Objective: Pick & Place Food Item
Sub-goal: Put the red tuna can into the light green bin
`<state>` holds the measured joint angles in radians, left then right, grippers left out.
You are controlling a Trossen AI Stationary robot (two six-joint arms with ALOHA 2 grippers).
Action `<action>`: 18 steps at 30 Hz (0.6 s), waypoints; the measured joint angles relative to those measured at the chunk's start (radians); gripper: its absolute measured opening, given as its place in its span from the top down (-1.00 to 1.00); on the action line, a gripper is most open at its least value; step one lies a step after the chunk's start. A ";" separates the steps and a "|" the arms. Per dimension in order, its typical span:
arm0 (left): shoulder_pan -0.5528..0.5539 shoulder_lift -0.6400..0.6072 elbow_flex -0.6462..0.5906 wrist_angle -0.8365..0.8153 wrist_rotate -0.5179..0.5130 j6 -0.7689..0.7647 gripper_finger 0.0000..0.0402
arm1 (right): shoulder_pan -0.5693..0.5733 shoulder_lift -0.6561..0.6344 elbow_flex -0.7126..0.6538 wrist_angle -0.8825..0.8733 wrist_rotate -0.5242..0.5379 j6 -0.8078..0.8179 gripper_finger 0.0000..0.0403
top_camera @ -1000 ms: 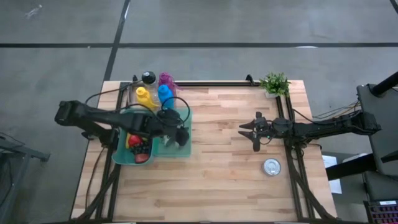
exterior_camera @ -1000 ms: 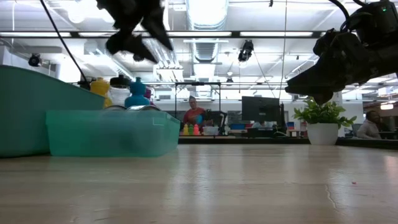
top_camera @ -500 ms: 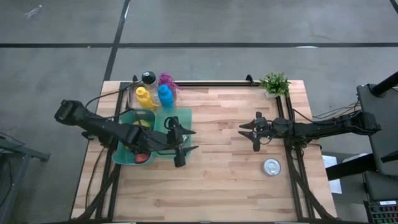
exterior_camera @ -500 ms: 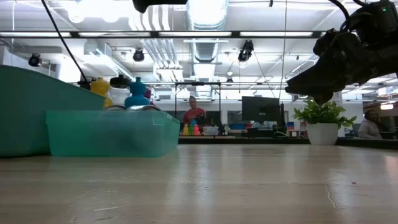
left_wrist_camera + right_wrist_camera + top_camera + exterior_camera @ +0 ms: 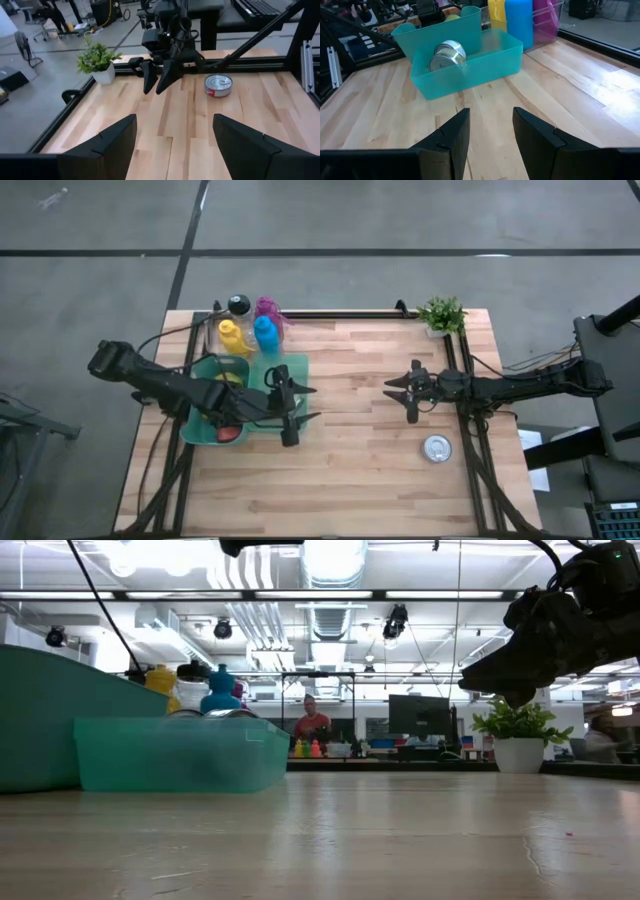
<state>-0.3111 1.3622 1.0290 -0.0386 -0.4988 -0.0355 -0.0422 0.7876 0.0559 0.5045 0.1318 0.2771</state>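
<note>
tins are what you're moving: two tins lie tilted inside the shallow teal tray (image 5: 492, 60), and a third tin (image 5: 436, 448) stands upright on the bare wooden table (image 5: 360, 470), well to the right of that tray. your left gripper (image 5: 292, 416) hovers over the tray's right edge with its fingers spread apart and nothing between them. your right gripper (image 5: 409, 392) hangs above the table between the tray and the upright tin, closer to the tin, its fingers drawn nearly together on nothing. just left of the tray sits a deeper teal bin (image 5: 205, 430) holding red and yellow pieces. behind the tray stand a yellow bottle (image 5: 230, 335) and a blue bottle (image 5: 265, 332). a small potted plant (image 5: 441, 314) sits at the far right corner, well away from the tray.
</note>
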 joint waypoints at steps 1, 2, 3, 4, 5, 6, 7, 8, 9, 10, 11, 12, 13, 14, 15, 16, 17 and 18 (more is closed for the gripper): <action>0.000 0.000 0.000 0.000 0.000 0.009 -0.32 | 0.000 0.000 0.000 0.000 0.000 0.000 0.27; 0.000 0.000 0.000 0.001 0.000 0.020 -0.32 | 0.000 0.000 0.000 0.000 0.001 0.001 0.27; 0.000 0.000 0.000 0.004 0.000 0.031 -0.32 | 0.000 0.000 0.000 0.000 0.000 0.009 0.27; 0.000 0.000 0.000 0.011 0.000 0.039 -0.32 | 0.000 0.000 0.000 0.001 0.000 0.027 0.27; 0.000 0.000 0.000 0.016 0.000 0.046 -0.32 | 0.000 0.000 0.000 0.002 0.000 0.053 0.27; 0.000 0.000 0.000 0.019 0.000 0.051 -0.32 | 0.000 0.000 0.000 0.006 0.000 0.075 0.27; 0.000 -0.001 0.000 0.028 0.000 0.059 -0.32 | 0.000 0.000 0.000 0.010 0.000 0.096 0.27; 0.000 -0.001 0.000 0.037 0.000 0.063 -0.32 | 0.000 0.000 0.000 0.016 0.000 0.117 0.27; 0.000 -0.001 0.000 0.040 0.000 0.063 -0.32 | 0.000 0.000 0.000 0.023 0.000 0.137 0.27; 0.000 -0.002 0.000 0.043 0.000 0.063 -0.32 | 0.001 0.000 0.000 0.026 -0.004 0.155 0.27; 0.000 -0.002 0.000 0.044 0.000 0.062 -0.32 | 0.001 0.000 0.000 0.027 -0.008 0.169 0.27; 0.000 -0.002 0.000 0.044 0.000 0.062 -0.32 | 0.003 0.000 0.000 0.024 -0.011 0.178 0.27; 0.000 -0.002 0.000 0.044 0.000 0.062 -0.32 | 0.003 0.000 0.000 0.021 -0.012 0.189 0.27; 0.001 -0.002 0.000 0.044 0.000 0.062 -0.32 | 0.003 0.000 0.000 0.018 -0.012 0.206 0.27; 0.001 -0.002 0.000 0.044 0.000 0.062 -0.32 | 0.003 0.000 0.000 0.017 -0.012 0.228 0.27; 0.001 -0.002 0.000 0.044 0.000 0.058 -0.32 | 0.003 0.000 0.000 0.018 -0.011 0.241 0.27; 0.001 -0.002 0.000 0.046 0.000 0.055 -0.32 | 0.003 0.000 0.001 0.016 -0.013 0.246 0.27; 0.001 -0.002 0.000 0.046 0.000 0.053 -0.32 | 0.003 0.000 0.006 0.014 -0.028 0.252 0.27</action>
<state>-0.3103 1.3602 1.0286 0.0074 -0.4988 0.0171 -0.0394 0.7879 0.0622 0.5188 0.1036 0.5286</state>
